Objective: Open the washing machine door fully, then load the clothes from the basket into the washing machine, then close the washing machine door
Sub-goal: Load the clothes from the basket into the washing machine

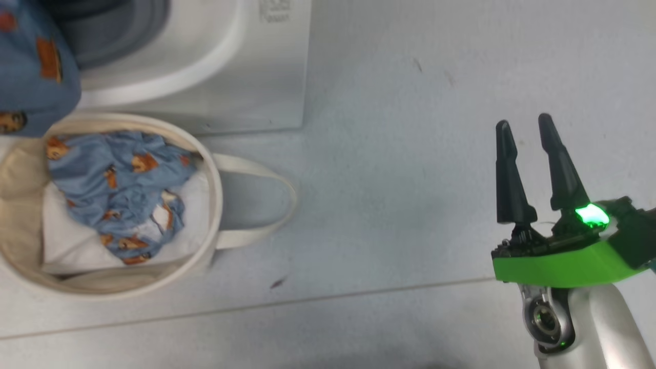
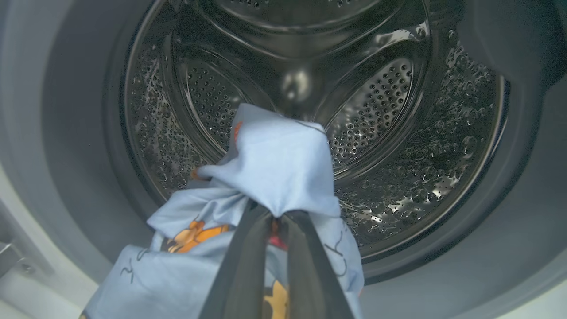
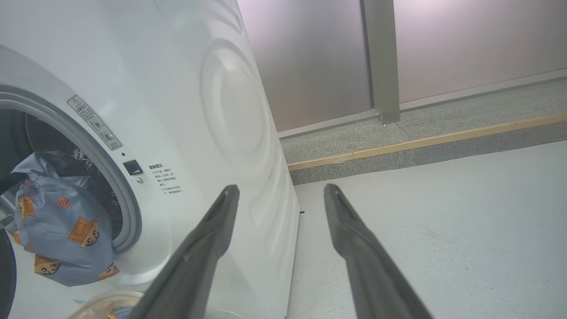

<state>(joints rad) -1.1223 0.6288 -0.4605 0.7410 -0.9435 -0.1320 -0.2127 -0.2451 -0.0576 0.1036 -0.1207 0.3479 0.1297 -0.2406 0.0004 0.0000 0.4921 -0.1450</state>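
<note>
At the far left, the left gripper (image 2: 275, 215) was clamped tight on a blue garment (image 2: 283, 164), pinching a bunched fold at the mouth of the washer (image 1: 230, 77). The cloth's upper part poked past the grey gasket (image 2: 75, 155) toward the steel drum (image 2: 398, 133). The rest draped down over the lower lip of the opening (the orange cartoon print showed on the hanging part). A dark curved edge at the far left of the right wrist view was perhaps the door (image 3: 6, 270); too little of it showed to be sure.

Just in front of the washer the basket (image 1: 215, 205) stood on the floor (image 1: 410, 154), close against the cabinet, with one strap handle lying out to its right. Inside it lay more clothes (image 1: 118, 184), crumpled on top of white padding (image 1: 66, 241).

Well to the right, above the floor, the right gripper (image 1: 524, 122) hovered with its fingers spread wide apart. In its own wrist view they pointed past the washer's right side toward a frosted wall panel.
</note>
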